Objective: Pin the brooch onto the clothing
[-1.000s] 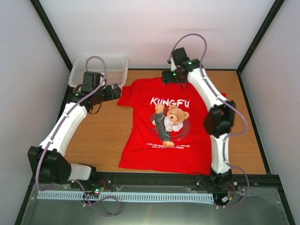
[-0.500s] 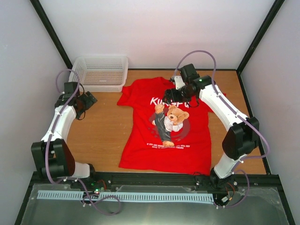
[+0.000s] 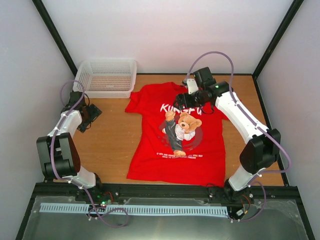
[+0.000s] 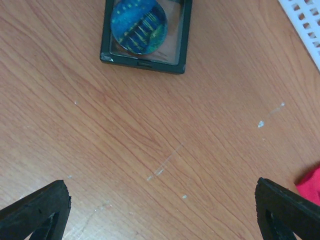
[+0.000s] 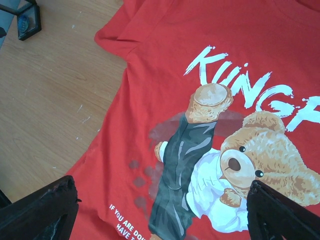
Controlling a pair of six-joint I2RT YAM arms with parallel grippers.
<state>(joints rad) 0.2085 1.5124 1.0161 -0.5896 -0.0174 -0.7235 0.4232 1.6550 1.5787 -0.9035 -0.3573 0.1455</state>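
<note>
The brooch (image 4: 136, 24), a small round dark-blue pin, lies in a black square case (image 4: 145, 64) on the wooden table, at the top of the left wrist view. My left gripper (image 4: 162, 192) is open and empty, short of the case; it is at the table's left side (image 3: 86, 116). The case also shows in the right wrist view (image 5: 26, 21). The red T-shirt (image 3: 155, 150) lies flat mid-table. My right gripper (image 3: 183, 100) hovers over its "KUNGFU" lettering, open and empty (image 5: 162, 189), above the bear print (image 5: 260, 160).
A white mesh basket (image 3: 107, 75) stands at the back left; its corner shows in the left wrist view (image 4: 306, 20). A bit of red sleeve (image 4: 311, 184) lies at the left wrist view's right edge. Bare wood (image 3: 110, 140) lies between the left arm and the shirt.
My left arm has drawn back from near the shirt's sleeve to the table's left side. My right gripper has moved from the collar down over the lettering.
</note>
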